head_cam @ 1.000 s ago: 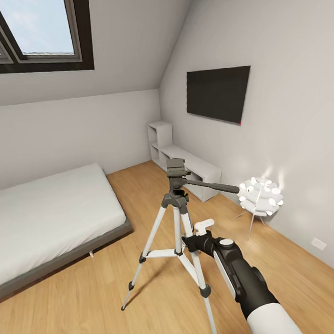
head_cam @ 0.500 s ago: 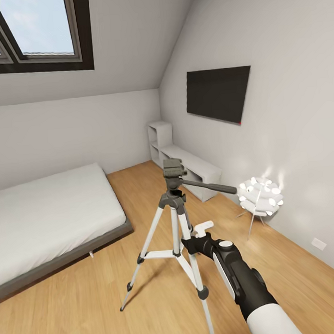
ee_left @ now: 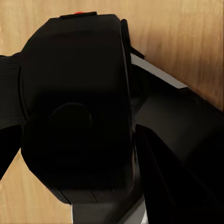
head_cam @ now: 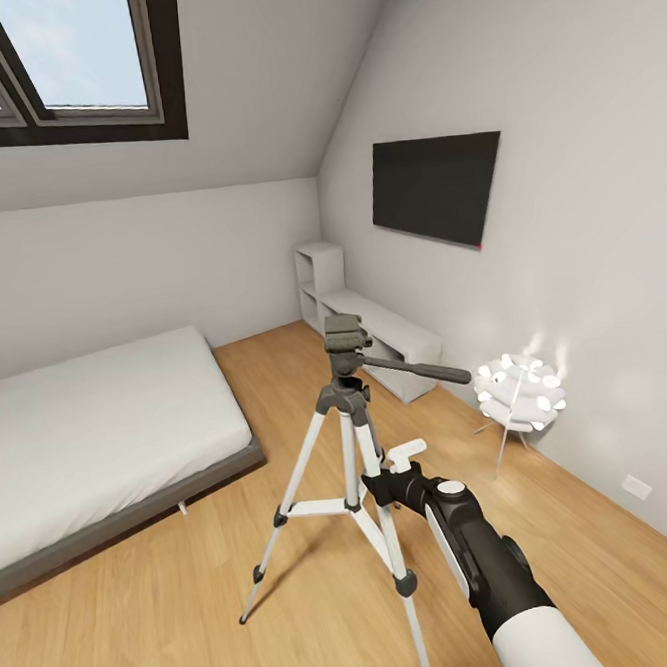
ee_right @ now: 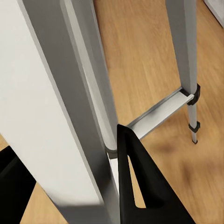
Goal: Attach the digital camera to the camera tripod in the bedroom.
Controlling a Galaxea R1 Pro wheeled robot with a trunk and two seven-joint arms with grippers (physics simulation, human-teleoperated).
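Right claw closed around a leg of the tall silver-legged camera tripod, standing on light wood floor. Left claw clamps the small black boxy digital camera

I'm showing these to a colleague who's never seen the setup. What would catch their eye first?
Probably the tripod standing mid-floor, with the right gripper at one of its legs, and the glowing white lamp by the wall under the black TV. In the left wrist view, the black camera looms large between the left gripper's fingers.
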